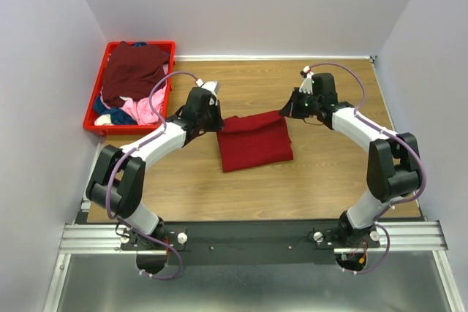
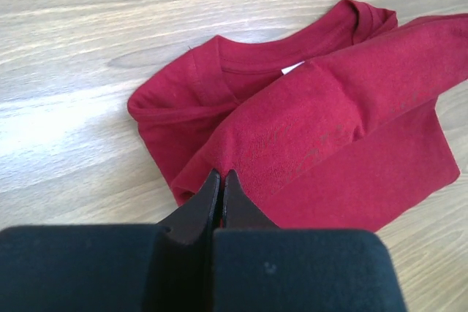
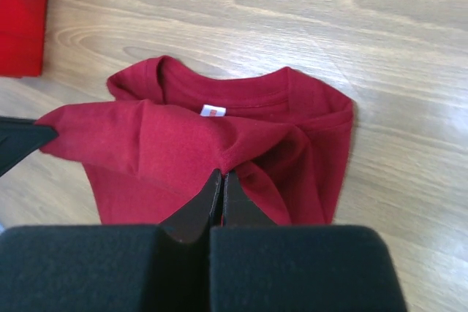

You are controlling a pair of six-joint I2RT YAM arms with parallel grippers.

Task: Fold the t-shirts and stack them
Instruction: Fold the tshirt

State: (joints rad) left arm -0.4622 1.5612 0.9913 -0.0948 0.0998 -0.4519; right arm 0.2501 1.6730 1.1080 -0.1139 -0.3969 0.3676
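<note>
while both arms reach out from the near edge of the table (image 1: 322,180), the red t-shirt (image 1: 254,142) lies mid-table, already doubled into a rough rectangle. at its far corners the left gripper (image 1: 218,122) and the right gripper (image 1: 287,112) each have their jaws pinched tight on a raised fold of its cloth. i judge the task to be early: this one shirt is only partway folded and nothing is stacked. farther off, in the red crate (image 1: 117,131) at the far left, a maroon t-shirt (image 1: 135,71), a pink t-shirt (image 1: 146,109) and a blue t-shirt (image 1: 102,105) wait in a heap. the wrist views add what the top view hides: the round collar, the white label (image 3: 213,111), and cloth nipped between closed tips. only the top view shows the crate's contents.
</note>
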